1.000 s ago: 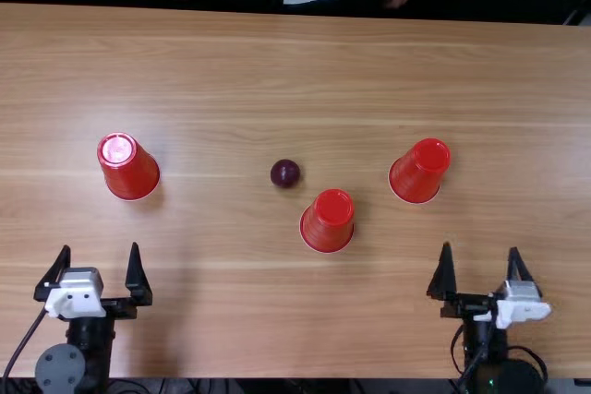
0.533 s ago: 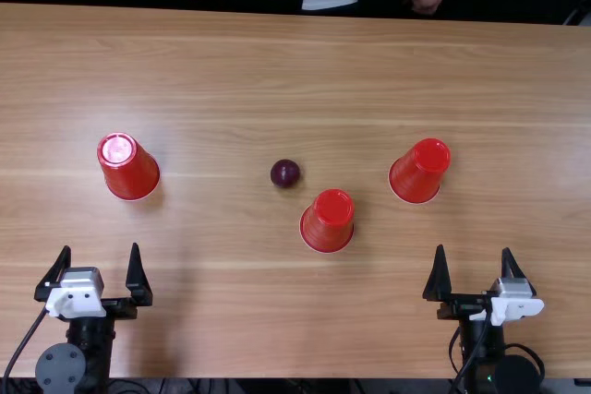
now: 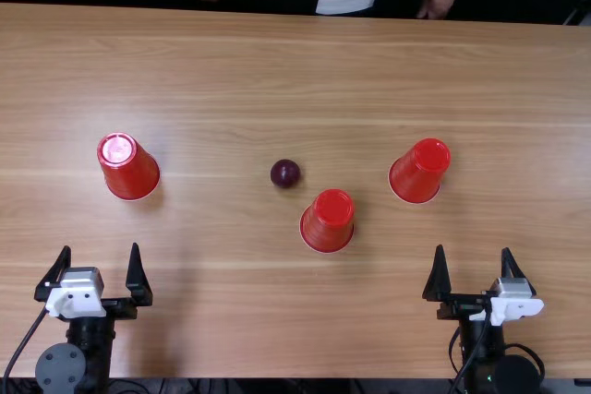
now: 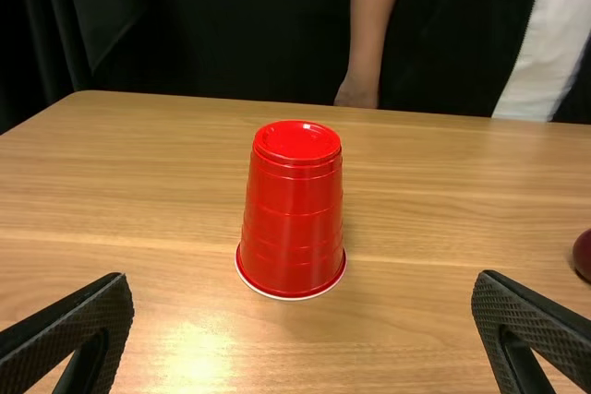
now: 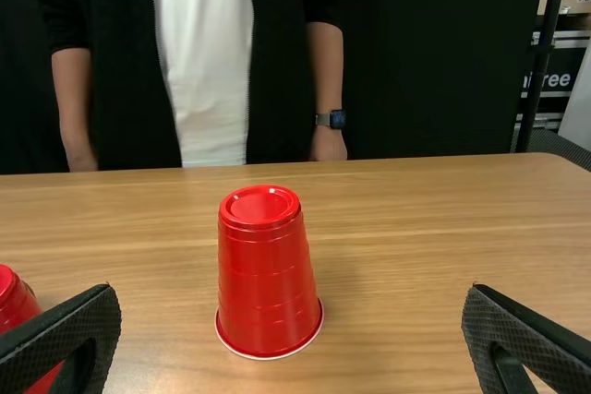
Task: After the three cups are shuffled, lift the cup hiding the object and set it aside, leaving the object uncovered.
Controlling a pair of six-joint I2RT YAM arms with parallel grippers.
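Note:
Three red cups stand upside down on the table: the left cup (image 3: pixel 127 166) (image 4: pixel 292 210), the middle cup (image 3: pixel 328 220) (image 5: pixel 13 313) and the right cup (image 3: pixel 420 171) (image 5: pixel 267 274). A dark purple ball (image 3: pixel 285 173) (image 4: pixel 584 255) lies uncovered just left of and behind the middle cup. My left gripper (image 3: pixel 98 270) (image 4: pixel 295 350) stands open at the near edge, in front of the left cup. My right gripper (image 3: pixel 471 272) (image 5: pixel 295 346) stands open at the near edge, in front of the right cup. Nothing is between either pair of fingers.
A person stands behind the table's far edge, hands hanging off the table. A black stand post (image 5: pixel 540 48) rises at the far right of the room.
The right gripper has shifted slightly left. The person behind the table has drifted to the right. Cups and ball have not moved.

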